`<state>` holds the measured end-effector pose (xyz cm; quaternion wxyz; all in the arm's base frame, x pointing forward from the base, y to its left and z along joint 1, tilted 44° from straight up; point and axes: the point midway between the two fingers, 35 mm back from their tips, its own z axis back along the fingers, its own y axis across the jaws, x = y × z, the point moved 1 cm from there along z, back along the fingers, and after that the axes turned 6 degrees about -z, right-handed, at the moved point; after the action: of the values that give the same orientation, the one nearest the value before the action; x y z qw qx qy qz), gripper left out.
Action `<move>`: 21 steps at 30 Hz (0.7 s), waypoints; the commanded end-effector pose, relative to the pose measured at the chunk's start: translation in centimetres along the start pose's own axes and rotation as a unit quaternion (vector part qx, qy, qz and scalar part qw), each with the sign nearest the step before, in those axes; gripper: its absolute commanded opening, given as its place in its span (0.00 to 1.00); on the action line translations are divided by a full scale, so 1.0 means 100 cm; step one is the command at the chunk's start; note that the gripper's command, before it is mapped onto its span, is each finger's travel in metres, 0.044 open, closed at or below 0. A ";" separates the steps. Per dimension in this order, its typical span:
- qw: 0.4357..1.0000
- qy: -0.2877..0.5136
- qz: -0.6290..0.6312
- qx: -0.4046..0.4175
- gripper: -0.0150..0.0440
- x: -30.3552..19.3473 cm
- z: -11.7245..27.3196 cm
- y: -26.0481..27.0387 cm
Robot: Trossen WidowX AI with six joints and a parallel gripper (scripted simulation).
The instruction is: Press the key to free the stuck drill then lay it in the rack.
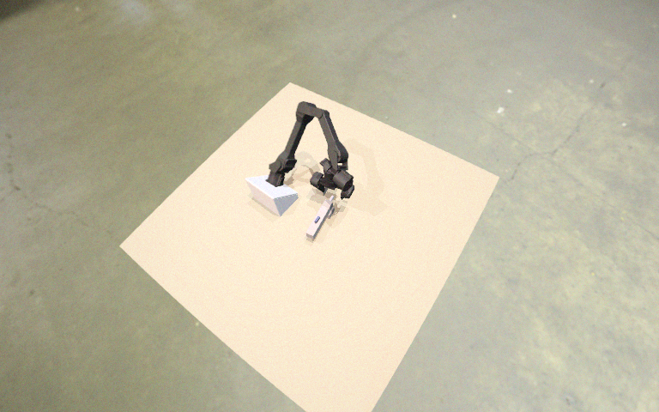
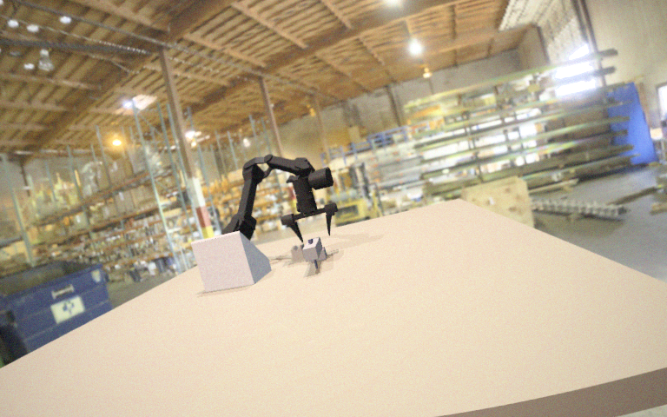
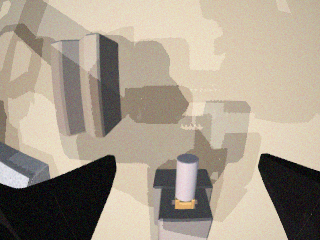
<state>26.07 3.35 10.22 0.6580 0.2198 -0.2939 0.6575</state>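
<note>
- the pulling-out step is judged to be in hand, since the free end of the drill is straddled from above by the black two-fingered gripper [image 1: 332, 192] [image 2: 315, 237] [image 3: 188, 158]; it is spread wide, with nothing held.
- for the next move, a further lowering and a closing on the shank seem to be called for, then a straight pull along its axis; a skewed pull could cause binding.
- a large white wedge-shaped block [image 1: 269, 194] [image 2: 223, 262] [image 3: 15, 172] is seen by the arm's foot, apart from the work.
- the drill is carried in a long, pale, box-shaped housing [image 1: 312, 229] [image 2: 313, 251] [image 3: 185, 227].
- the rack is taken to be the pinkish-grey block with two upright walls [image 3: 92, 85], left unfilled, well apart from the drill.
- the drill itself, a smooth pale-lilac cylinder [image 1: 331, 197] [image 3: 186, 177], is seen protruding from the housing's end, an orange collar [image 3: 185, 204] showing at its base.
- the small dark-blue oblong key [image 1: 317, 219] [image 2: 310, 241] is set in the housing's top; whether it is fully pressed cannot be told.
</note>
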 end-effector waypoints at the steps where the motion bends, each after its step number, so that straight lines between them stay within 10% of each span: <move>1: 1.000 -0.003 -0.003 0.001 1.00 -0.002 -0.007 0.000; 21: 1.000 -0.003 -0.003 0.000 1.00 -0.010 -0.039 0.000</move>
<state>26.50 4.93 7.30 0.6574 0.2190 -0.2952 0.6578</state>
